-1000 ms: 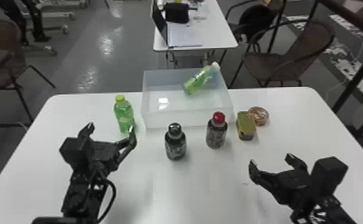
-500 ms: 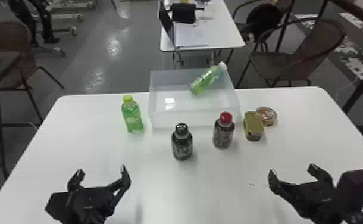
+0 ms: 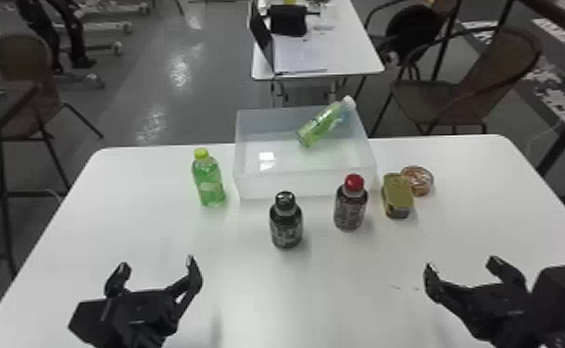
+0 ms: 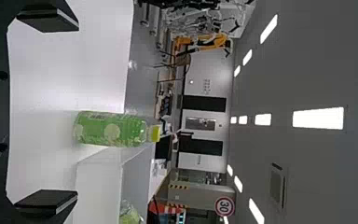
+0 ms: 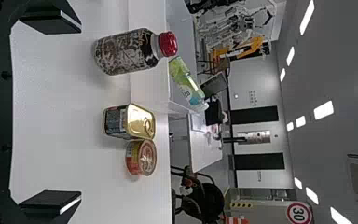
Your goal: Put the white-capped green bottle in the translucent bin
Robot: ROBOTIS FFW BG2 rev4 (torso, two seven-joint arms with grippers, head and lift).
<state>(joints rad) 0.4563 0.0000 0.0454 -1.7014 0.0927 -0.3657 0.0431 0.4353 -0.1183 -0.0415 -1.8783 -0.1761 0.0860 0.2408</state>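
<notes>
1. Record white-capped green bottle point(image 3: 316, 127) inside translucent bin point(image 3: 304, 185), tilted, cap toward two o'clock and propped high at the far corner. Judge task met.
2. Record left gripper point(image 3: 156, 266) at seven o'clock of bin and right gripper point(image 3: 462, 266) at five: both spread open, holding nothing.
3. Rate raised cap as main hazard: could slide or tip over the rim after any knock to bin.
4. Note bin close to far edge of white table point(image 3: 147, 231); risk of going over under a shove toward twelve.
5. Watch yellow-capped green bottle point(image 3: 208, 182), upright at nine, just beside bin: liable to be picked wrongly, owing to like colour.
6. Watch black-capped dark bottle point(image 3: 286, 226) at six and red-capped dark bottle point(image 3: 350, 208) at five: liable to topple under low reaches.
7. Advise no further grasp.
</notes>
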